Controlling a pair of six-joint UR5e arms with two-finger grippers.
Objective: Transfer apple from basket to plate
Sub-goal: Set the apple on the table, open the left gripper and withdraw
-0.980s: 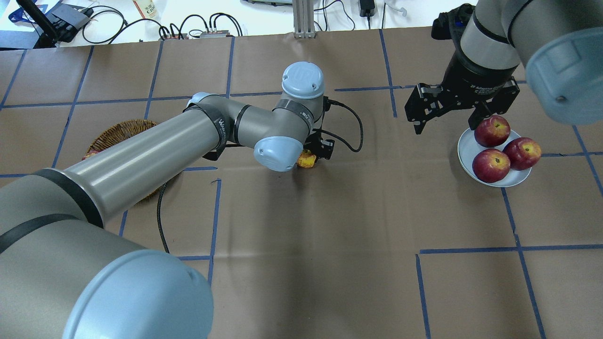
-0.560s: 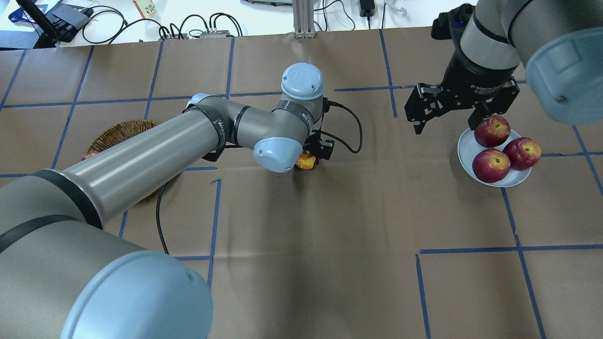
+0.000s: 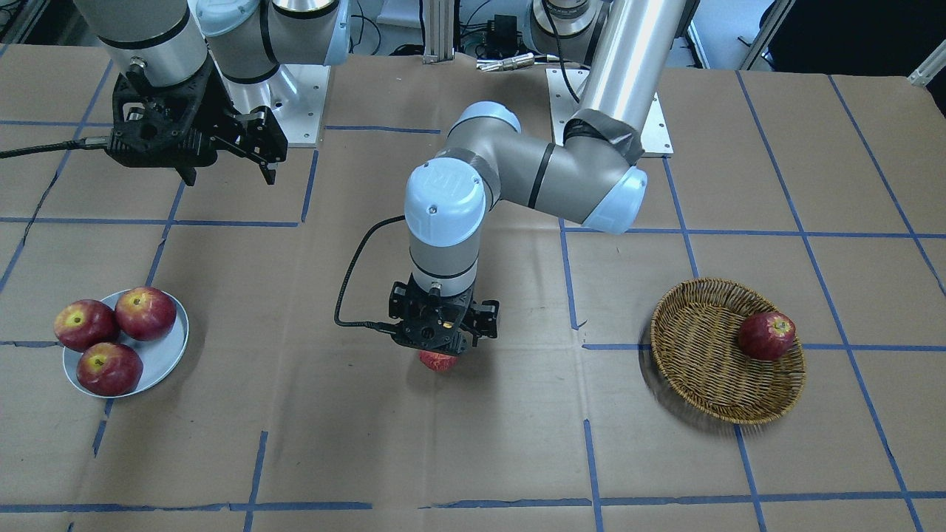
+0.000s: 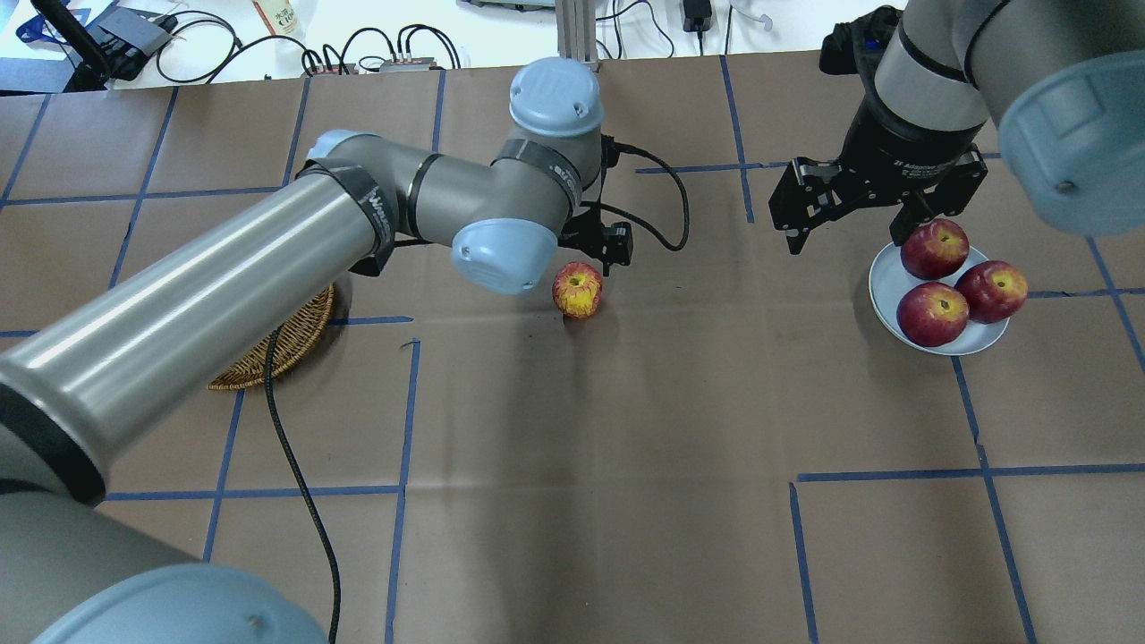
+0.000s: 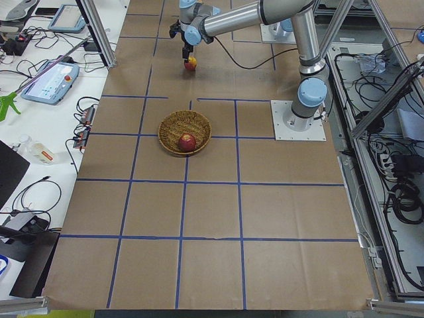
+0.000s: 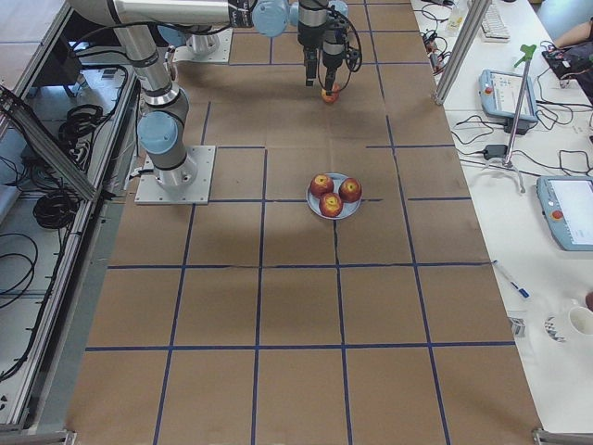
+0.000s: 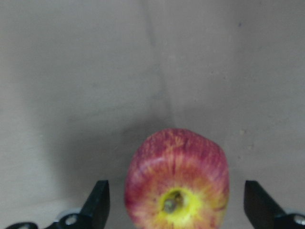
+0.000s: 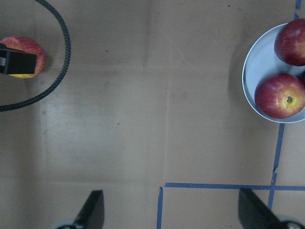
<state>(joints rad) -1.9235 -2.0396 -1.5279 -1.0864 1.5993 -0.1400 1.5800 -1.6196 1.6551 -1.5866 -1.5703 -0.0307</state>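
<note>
Brown paper (image 4: 626, 429) with blue tape lines (image 4: 894, 476) covers the work surface. The apple (image 4: 578, 290) stands on this paper at mid-table, stem hollow up, between the basket (image 3: 702, 373) and the plate (image 4: 886, 284) and well apart from both. Open paper surrounds it, and an open stretch runs from it to the plate's near rim.

Three dark-red apples (image 4: 932, 314) fill most of the plate. Its bare crescent faces mid-table. One darker red apple (image 3: 767, 335) lies in the basket against the wall on the side away from mid-table. In the overhead view the left forearm crosses above the basket and hides most of it.

The left gripper (image 3: 442, 346) points straight down over the apple. Its jaws stand wide. In the left wrist view both fingertips (image 7: 97, 202) flank the apple, with a strip of paper showing on each side. They touch neither flank, and the gripper holds nothing. A black cable (image 4: 666, 215) loops from the wrist just beside it.

The right gripper (image 4: 854, 234) hangs above the paper near the plate, on the side toward the robot's base. Its jaws also stand wide. Between its fingertips (image 8: 93, 210) the right wrist view shows only paper and tape. In the overhead view one finger overlaps the farthest plate apple, but the front view shows the gripper well above the plate.
</note>
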